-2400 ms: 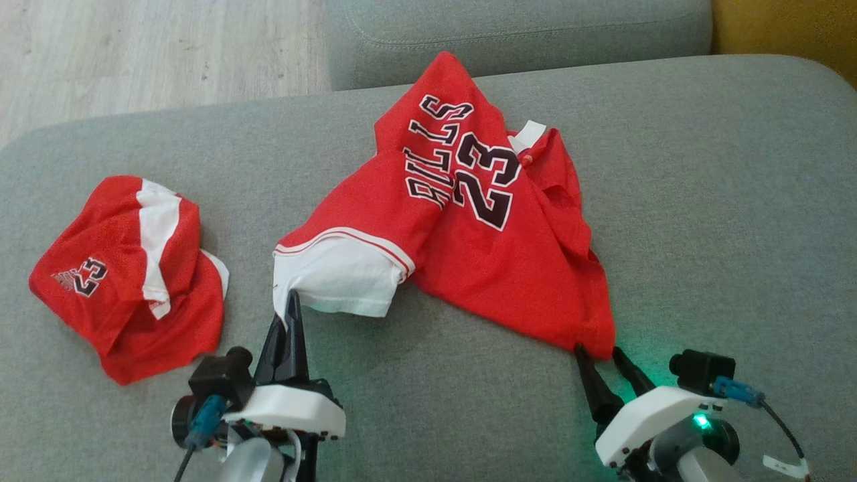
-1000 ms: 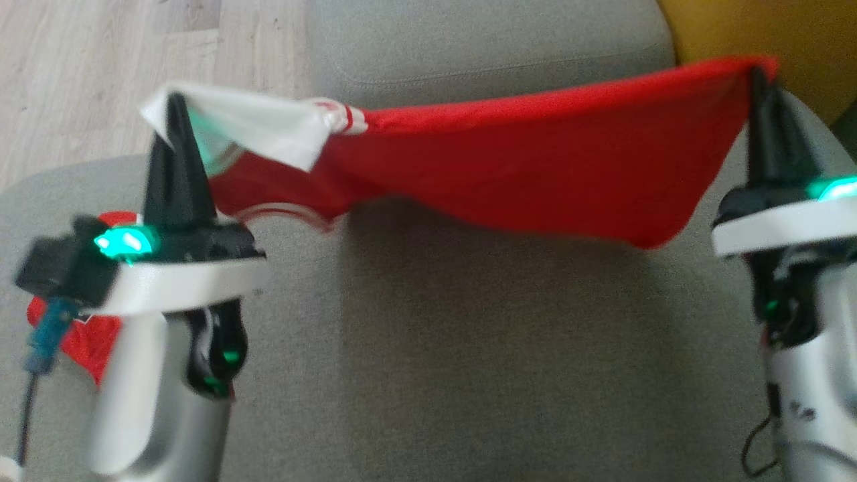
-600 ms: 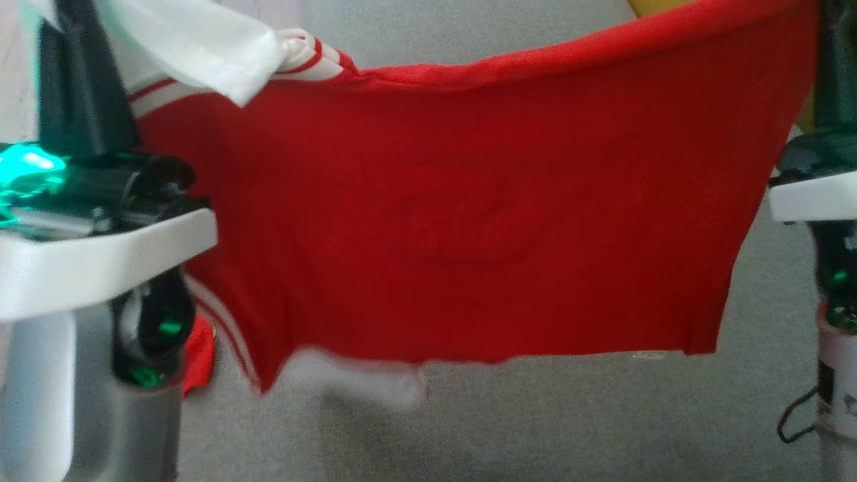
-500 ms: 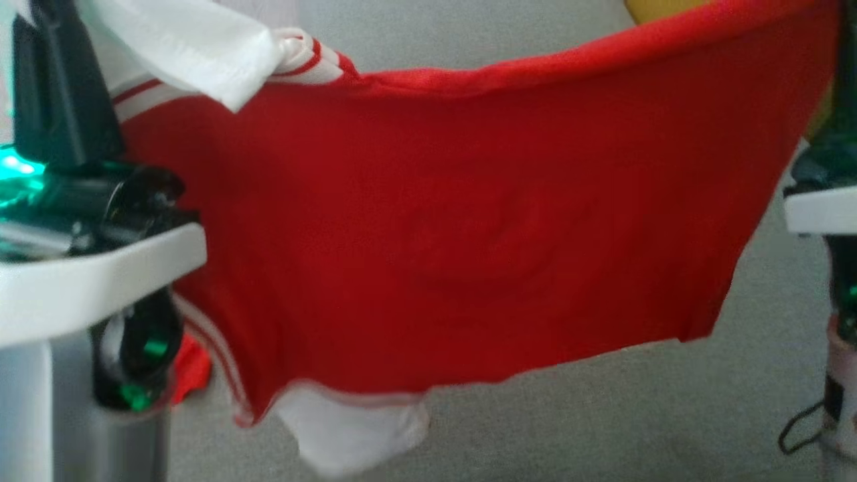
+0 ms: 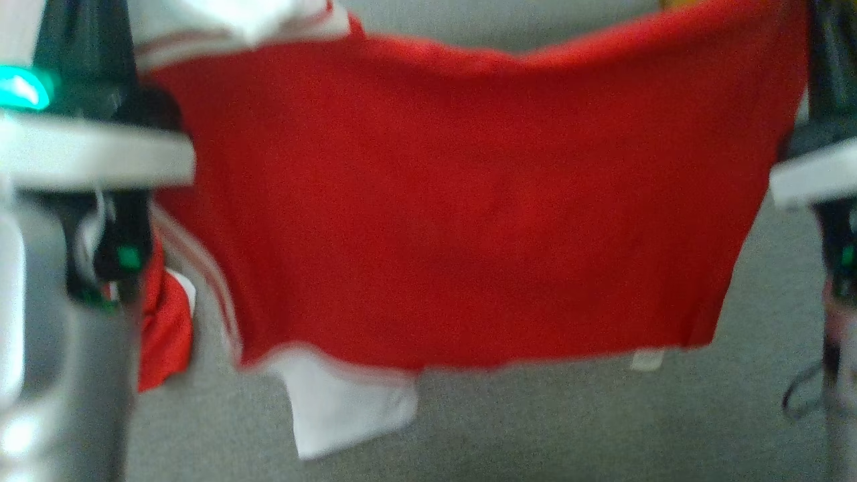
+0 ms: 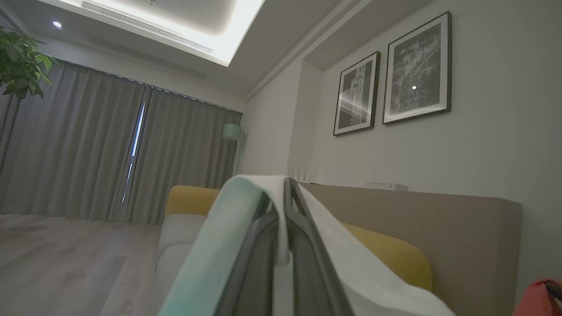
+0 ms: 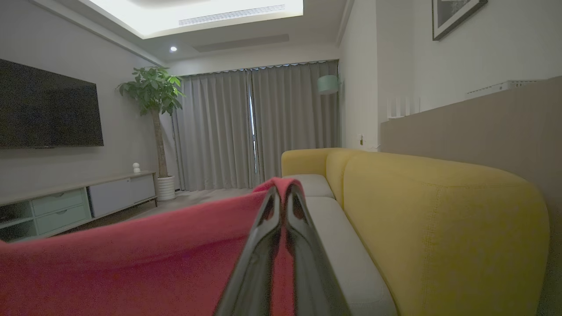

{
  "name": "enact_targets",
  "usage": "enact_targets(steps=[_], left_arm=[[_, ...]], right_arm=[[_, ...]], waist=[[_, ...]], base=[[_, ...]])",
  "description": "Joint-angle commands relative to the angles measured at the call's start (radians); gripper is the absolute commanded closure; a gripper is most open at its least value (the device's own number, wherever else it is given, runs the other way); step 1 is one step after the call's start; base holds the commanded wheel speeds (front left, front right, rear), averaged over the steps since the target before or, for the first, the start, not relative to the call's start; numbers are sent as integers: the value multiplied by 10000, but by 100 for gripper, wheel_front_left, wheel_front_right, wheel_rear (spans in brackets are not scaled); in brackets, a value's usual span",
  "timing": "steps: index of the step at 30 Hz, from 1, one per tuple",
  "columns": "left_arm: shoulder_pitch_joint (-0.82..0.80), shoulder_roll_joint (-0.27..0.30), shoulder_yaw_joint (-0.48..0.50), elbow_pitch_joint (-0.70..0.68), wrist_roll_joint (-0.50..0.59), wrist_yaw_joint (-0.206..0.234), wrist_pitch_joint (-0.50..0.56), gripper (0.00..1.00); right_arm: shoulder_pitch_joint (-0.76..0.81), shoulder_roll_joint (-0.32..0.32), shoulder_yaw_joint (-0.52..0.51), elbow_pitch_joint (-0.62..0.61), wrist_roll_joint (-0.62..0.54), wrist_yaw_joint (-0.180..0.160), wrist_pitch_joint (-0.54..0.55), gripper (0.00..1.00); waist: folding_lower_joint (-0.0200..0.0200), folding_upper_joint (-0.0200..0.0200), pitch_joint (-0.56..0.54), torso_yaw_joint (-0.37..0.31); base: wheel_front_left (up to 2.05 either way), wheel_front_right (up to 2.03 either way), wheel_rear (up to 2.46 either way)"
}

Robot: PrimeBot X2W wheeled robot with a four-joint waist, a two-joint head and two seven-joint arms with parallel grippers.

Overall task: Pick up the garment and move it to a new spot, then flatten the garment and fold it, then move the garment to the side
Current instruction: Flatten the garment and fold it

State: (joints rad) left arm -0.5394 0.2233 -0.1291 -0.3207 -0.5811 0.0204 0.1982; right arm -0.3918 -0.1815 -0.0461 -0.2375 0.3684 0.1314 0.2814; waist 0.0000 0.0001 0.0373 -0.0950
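My left fingers [image 6: 307, 250] are clenched on a white edge of the garment [image 5: 469, 221] and my right fingers [image 7: 263, 250] are clenched on a red corner. The garment hangs spread in the air between them, above the grey sofa cushion [image 5: 549, 428]. Both holds look thin, right at the cloth's edge, so a sharp swing could tear a corner free and drop it in a heap. The low white sleeve [image 5: 348, 408] may fold under as I lower it, or land on the other red garment [image 5: 164, 328] at the left.
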Motion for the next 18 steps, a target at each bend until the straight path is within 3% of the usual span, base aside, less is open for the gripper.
enact_targets(steps=[1,5,6,11,15,18], left_arm=[[-1297,531,336,525,118,-208,-30,100],[-3716,749,226,3354,436,-707,-455,100],[-5021,790,216,4718,645,-827,-862,100],[-7570,708,40,7383,1132,-1063,-2228,100],[-8647,460,-237,8842,1278,-1231,-3116,100],[-8807,287,-468,9679,1276,-1332,-3570,100]], right_arm=[[-1311,-296,452,177,-104,-7,-232,100],[-3741,-795,1056,2353,-294,-7,-1036,100],[-5113,-1053,1424,3567,-426,-7,-1575,100],[-7829,-1091,1481,6621,-614,-7,-3177,100],[-8916,-1072,1648,8440,-945,-7,-4351,100],[-9042,-1199,2389,9431,-1236,-7,-4859,100]], waist=[[0,-1,1005,20],[0,-1,2188,202],[0,-1,2647,318],[0,-1,3225,637],[0,-1,3460,886],[0,-1,3597,1019]], base=[[0,0,0],[0,0,0],[0,0,0],[0,0,0],[0,0,0],[0,0,0]])
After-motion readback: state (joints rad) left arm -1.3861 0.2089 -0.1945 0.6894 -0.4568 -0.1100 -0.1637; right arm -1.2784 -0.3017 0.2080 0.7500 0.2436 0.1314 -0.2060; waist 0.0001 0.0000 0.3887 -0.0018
